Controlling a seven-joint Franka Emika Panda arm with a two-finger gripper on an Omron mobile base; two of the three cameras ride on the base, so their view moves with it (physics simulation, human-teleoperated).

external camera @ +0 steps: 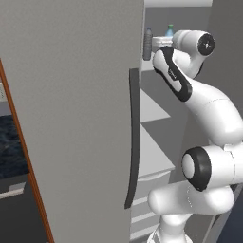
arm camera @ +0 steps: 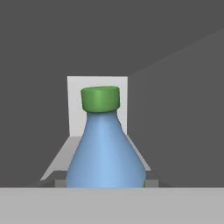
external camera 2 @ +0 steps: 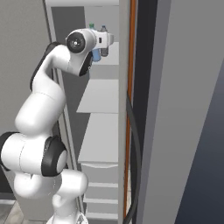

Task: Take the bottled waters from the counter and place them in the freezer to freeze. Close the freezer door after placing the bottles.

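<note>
Freezer (external camera: 156, 114) stands open in the left base view, with white shelves inside. A big grey door (external camera: 71, 118) with a dark handle (external camera: 134, 137) is close to the camera. The white arm reaches up to the top shelf. A grey bottle (external camera: 148, 43) and the blue bottle (external camera: 169, 31) with its green cap are up there by the hand.

In the right base view, the gripper (external camera 2: 104, 45) is at the top shelf (external camera 2: 109, 59). The blue bottle (external camera 2: 94, 53) and the grey bottle (external camera 2: 104, 43) with the dark cap stand right at the hand. I cannot tell if the fingers are apart or together, or if they hold a bottle.

In the hand view, the blue bottle (arm camera: 105, 153) stands upright, very close, on a white shelf (arm camera: 61, 159). Its green cap is on top. Dark grey freezer walls (arm camera: 175, 113) are around it.
</note>
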